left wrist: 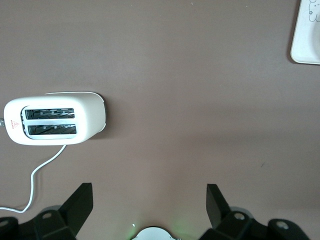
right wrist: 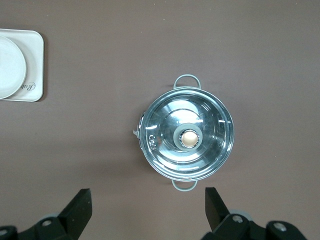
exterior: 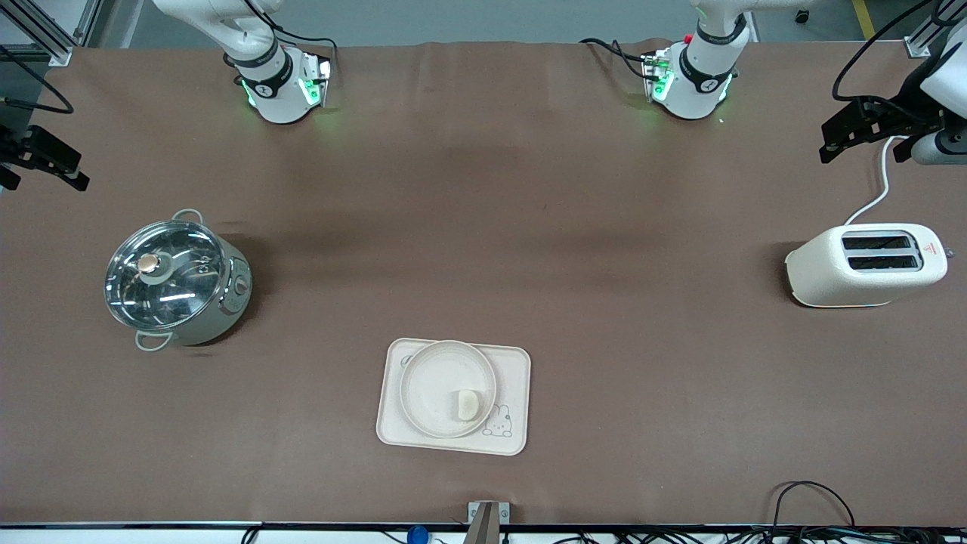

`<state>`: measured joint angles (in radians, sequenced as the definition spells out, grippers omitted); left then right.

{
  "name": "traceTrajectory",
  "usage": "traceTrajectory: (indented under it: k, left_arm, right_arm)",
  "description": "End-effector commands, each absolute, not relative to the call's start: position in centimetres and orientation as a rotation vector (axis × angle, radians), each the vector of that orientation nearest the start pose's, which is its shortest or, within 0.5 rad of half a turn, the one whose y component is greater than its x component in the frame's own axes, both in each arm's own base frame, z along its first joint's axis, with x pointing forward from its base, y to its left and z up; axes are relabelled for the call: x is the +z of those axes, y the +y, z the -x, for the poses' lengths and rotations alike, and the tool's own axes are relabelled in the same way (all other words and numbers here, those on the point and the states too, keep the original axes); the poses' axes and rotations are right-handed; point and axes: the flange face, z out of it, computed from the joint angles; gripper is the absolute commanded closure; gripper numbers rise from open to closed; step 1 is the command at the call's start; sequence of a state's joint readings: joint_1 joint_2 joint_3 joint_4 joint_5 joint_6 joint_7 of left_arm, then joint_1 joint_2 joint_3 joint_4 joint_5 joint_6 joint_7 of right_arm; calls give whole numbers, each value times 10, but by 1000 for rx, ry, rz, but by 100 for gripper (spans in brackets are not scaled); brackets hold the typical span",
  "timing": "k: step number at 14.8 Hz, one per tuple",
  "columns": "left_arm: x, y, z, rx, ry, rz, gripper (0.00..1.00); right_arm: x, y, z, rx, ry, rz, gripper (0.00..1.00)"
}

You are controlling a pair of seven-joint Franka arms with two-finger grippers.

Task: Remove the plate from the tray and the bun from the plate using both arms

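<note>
The round cream speckled plate point(exterior: 434, 378) lies on the rectangular cream tray point(exterior: 517, 364) with a rabbit drawing, in the middle of the table close to the front camera. The small pale bun point(exterior: 468, 405) lies on the plate beside its rim. My left gripper point(exterior: 861, 140) is open and empty, high over the table's left-arm end; its own view point(left wrist: 149, 200) shows bare table between the fingers. My right gripper point(exterior: 41, 168) is open and empty, high over the right-arm end point(right wrist: 146, 205). A piece of the plate point(right wrist: 9, 67) shows in the right wrist view.
A lidded steel pot point(exterior: 174, 283) stands toward the right arm's end and shows in the right wrist view point(right wrist: 187, 137). A white toaster point(exterior: 869, 264) with a cord stands toward the left arm's end and shows in the left wrist view point(left wrist: 55, 120). The tabletop is brown.
</note>
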<state>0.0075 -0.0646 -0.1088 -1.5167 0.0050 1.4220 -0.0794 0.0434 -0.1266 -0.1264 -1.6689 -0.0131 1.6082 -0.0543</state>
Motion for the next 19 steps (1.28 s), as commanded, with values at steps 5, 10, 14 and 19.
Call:
traceTrajectory:
  k: [5, 10, 14, 19]
  left_arm:
    - [673, -54, -514, 59, 26, 3141, 0]
    - [673, -53, -513, 63, 28, 3139, 0]
    - [671, -54, -515, 63, 26, 3139, 0]
    - [670, -53, -515, 66, 23, 3139, 0]
  right_arm:
    - [632, -22, -534, -118, 13, 3017, 0]
    - [521, 62, -620, -109, 94, 2936, 0]
    - [410, 149, -675, -96, 214, 2814, 0]
    - [285, 251, -702, -136, 335, 2783, 0]
